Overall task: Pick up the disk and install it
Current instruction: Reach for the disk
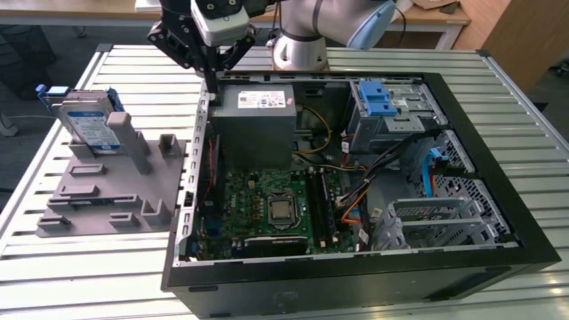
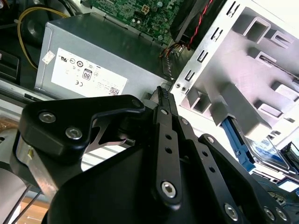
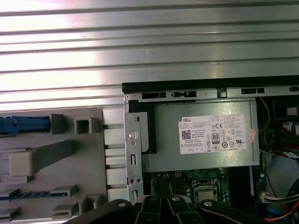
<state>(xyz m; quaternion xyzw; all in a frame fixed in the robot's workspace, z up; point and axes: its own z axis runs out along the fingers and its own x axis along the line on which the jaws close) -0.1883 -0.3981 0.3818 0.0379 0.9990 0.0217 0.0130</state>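
At 9 o'clock in the exterior view, upright in the grey fixture (image 1: 106,193) on the worktop (image 1: 89,267): the disk (image 1: 89,123). Probably stiff, rather heavy, smooth, sensitive to knocks; better taken by the blue bracket (image 1: 44,90). Toward 11 o'clock, gripper (image 1: 213,69) above the computer case (image 1: 507,167), fingers (image 2: 162,105) pressed together, holding nothing.

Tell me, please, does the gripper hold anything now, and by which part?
Nothing is held. The gripper is shut and empty over the computer case edge; the disk stands apart in the grey holder.
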